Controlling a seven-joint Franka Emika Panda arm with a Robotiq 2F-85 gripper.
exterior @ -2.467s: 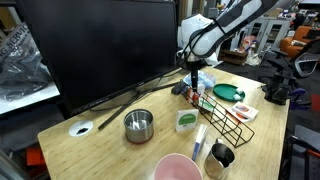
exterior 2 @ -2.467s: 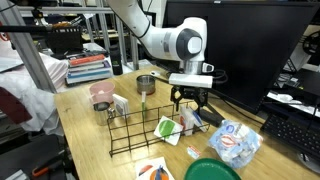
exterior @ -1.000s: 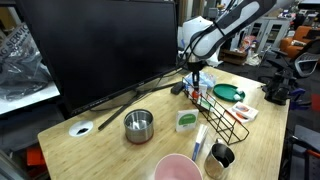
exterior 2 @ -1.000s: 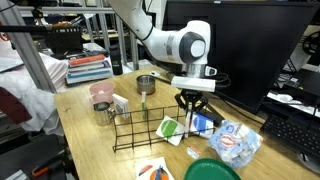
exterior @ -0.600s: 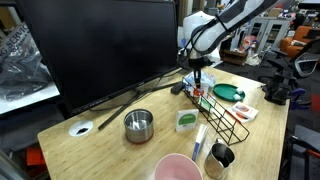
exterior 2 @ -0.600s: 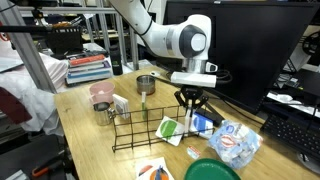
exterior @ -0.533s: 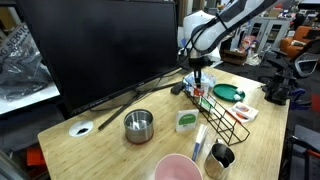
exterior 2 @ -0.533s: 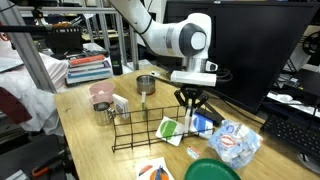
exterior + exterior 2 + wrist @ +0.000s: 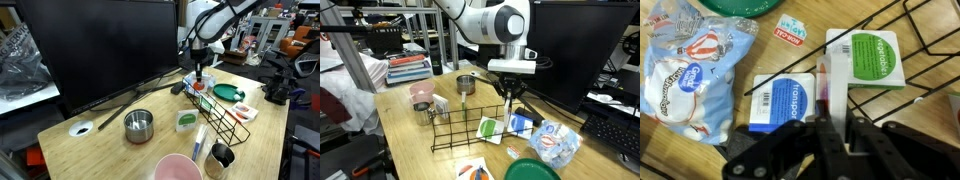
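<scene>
My gripper (image 9: 835,128) comes in from the bottom of the wrist view, shut on a flat white square thing (image 9: 834,85) with a red circle, seen edge-on, that runs up from between the fingers. Under it lie a blue-labelled white box (image 9: 780,103) and a green-labelled packet (image 9: 872,58), with the black wire rack (image 9: 910,30) at the right. In both exterior views the gripper (image 9: 508,95) (image 9: 198,75) hangs above the table, over the rack's (image 9: 455,135) end near the box (image 9: 523,123).
A blue-and-white plastic bag (image 9: 555,140) and a green plate (image 9: 532,171) lie beside the rack. A metal bowl (image 9: 138,125), a pink bowl (image 9: 175,168) and a shiny metal pitcher (image 9: 222,156) stand on the wooden table. A large black monitor (image 9: 100,50) stands behind.
The arm has risen, lifting the shut gripper higher above the rack and the box. The wire rack has shifted a little and the blue-labelled box has tipped down flat.
</scene>
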